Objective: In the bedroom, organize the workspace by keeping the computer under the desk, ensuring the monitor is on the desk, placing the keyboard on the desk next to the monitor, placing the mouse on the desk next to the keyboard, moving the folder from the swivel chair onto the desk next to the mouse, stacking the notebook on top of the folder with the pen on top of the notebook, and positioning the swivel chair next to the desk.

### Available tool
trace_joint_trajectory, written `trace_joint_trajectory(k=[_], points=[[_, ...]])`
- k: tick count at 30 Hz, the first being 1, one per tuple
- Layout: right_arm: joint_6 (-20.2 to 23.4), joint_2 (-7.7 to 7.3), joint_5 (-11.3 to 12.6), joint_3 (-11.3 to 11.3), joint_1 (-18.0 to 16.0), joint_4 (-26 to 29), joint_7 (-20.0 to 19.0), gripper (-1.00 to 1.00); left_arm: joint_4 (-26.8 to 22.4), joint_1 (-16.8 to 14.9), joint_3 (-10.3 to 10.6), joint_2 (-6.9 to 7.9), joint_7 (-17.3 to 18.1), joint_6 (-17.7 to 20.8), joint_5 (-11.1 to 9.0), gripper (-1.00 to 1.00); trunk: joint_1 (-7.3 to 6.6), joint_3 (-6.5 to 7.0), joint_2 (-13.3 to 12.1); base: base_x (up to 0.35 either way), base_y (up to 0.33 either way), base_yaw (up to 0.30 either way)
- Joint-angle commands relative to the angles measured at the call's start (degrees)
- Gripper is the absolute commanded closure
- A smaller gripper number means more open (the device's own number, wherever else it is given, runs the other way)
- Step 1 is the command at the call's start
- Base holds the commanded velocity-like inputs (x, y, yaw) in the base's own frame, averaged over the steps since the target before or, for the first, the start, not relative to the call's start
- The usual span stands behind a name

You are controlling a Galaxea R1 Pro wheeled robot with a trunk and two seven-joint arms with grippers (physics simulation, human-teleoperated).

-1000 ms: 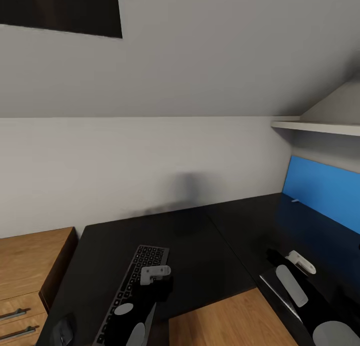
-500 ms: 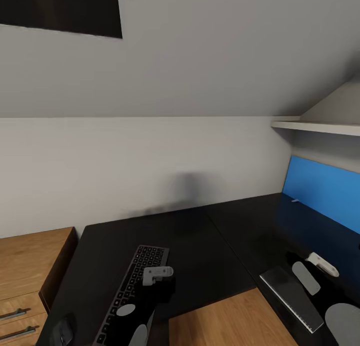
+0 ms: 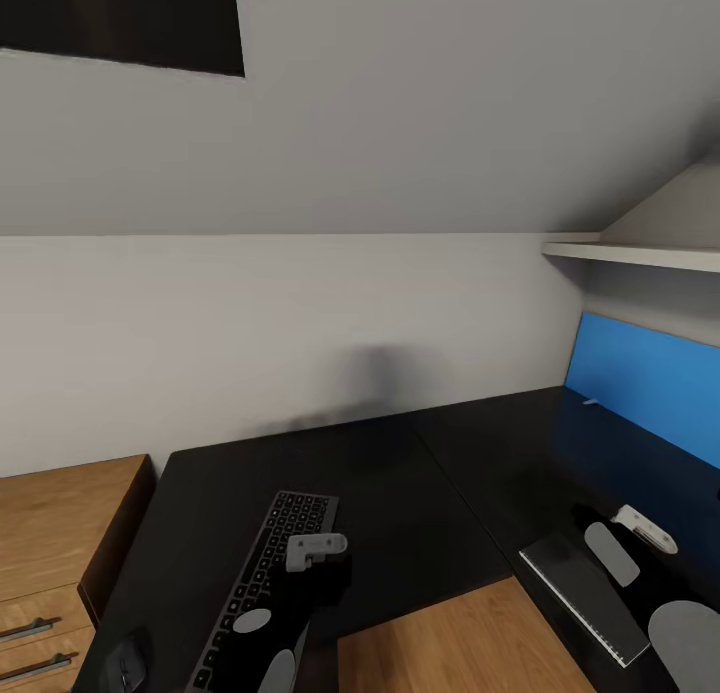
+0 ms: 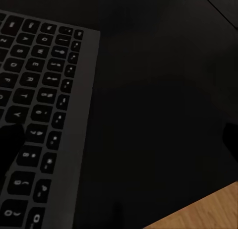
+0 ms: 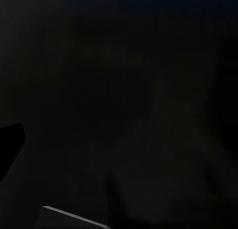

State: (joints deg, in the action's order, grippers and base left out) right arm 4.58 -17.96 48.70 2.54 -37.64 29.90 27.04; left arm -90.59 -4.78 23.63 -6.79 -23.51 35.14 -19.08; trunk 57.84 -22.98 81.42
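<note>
Head view: right gripper [image 3: 600,521] sits further right than a second ago, beside the notebook [image 3: 585,595] lying flat on the desk [image 3: 400,493]; little change over the last half second. Left gripper [image 3: 318,563] stays over the keyboard [image 3: 270,563]. Mouse [image 3: 128,659] at keyboard's left. Jaw state of both: cannot tell.

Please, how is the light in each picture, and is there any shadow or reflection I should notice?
Head view: evenly lit; a soft grey shadow falls on the wall above the desk, whose glossy top reflects the blue panel. Left wrist view: dim, yet the keyboard legends stay readable. Right wrist view: almost entirely black, with little discernible.
</note>
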Motion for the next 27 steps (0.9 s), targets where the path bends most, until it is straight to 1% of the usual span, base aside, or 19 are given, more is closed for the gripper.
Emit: trace_joint_trajectory(k=[1,4,10,23,27], points=[[0.4,-0.06,0.2,0.3,0.0,0.1,0.4,-1.00,-0.1,-0.1,0.1,-0.01,-0.6,0.1,-0.6,-1.00,0.00,-0.07,0.0,0.000,0.000,0.000],[1.5,0.00,0.3,0.3,-0.1,0.1,0.4,-1.00,-0.1,-0.1,0.3,-0.08,-0.7,0.0,-0.6,-1.00,0.00,-0.07,0.0,0.000,0.000,0.000],[1.9,0.02,0.5,0.3,0.0,0.1,0.5,-1.00,-0.2,-0.1,0.4,-0.14,-0.8,0.0,-0.6,-1.00,0.00,-0.07,0.0,0.000,0.000,0.000],[3.3,0.19,0.6,0.2,0.0,0.1,0.5,-1.00,-0.2,-0.1,0.4,-0.23,-0.8,0.0,-0.6,-1.00,2.86,-2.40,5.3,0.000,0.000,0.000],[3.4,0.20,0.6,0.2,0.0,0.1,0.5,-1.00,-0.2,-0.1,0.4,-0.22,-0.8,0.0,-0.6,-1.00,2.86,-2.40,5.3,0.000,0.000,0.000]])
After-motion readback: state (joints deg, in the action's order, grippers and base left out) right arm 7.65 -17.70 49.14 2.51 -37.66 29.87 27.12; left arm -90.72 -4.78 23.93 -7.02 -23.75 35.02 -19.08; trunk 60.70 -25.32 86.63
